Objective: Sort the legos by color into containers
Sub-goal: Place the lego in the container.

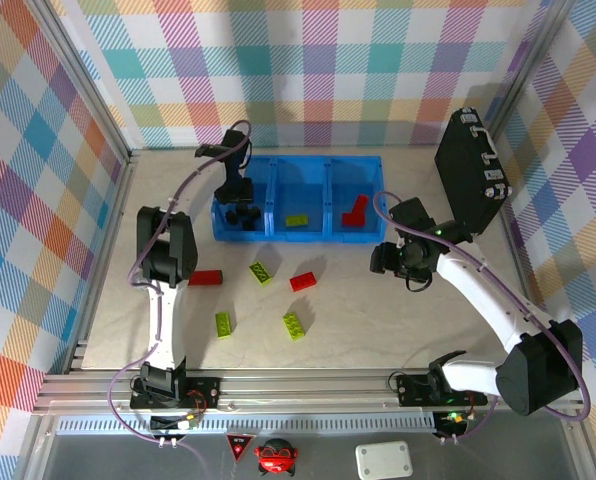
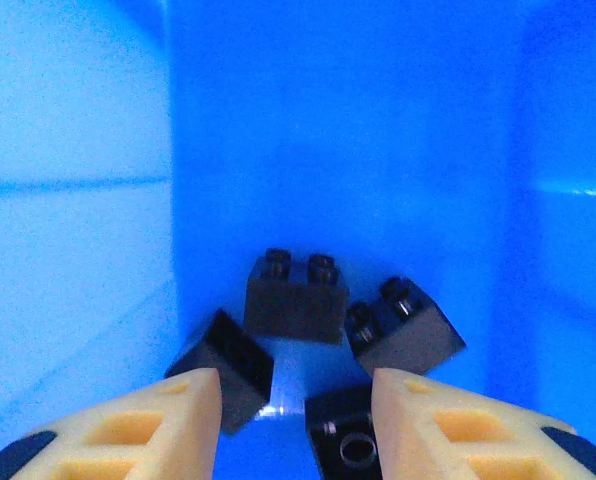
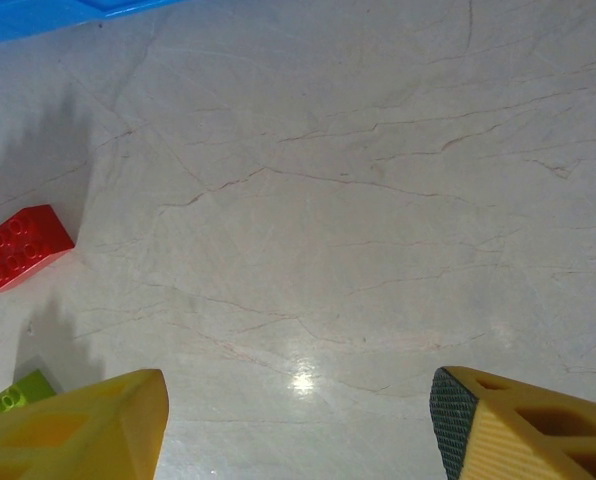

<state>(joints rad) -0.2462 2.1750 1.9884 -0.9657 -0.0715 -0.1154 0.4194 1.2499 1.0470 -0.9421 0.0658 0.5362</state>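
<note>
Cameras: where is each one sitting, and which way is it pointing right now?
Top external: above and behind the bases, looking down on the table, the blue tray, the left arm and the right arm.
Left wrist: looks down into the left bin at black legos, between the open left gripper.
Right wrist: low over bare table, past the open right gripper; a red lego lies at left.
Shared: all three views show the blue tray.
</note>
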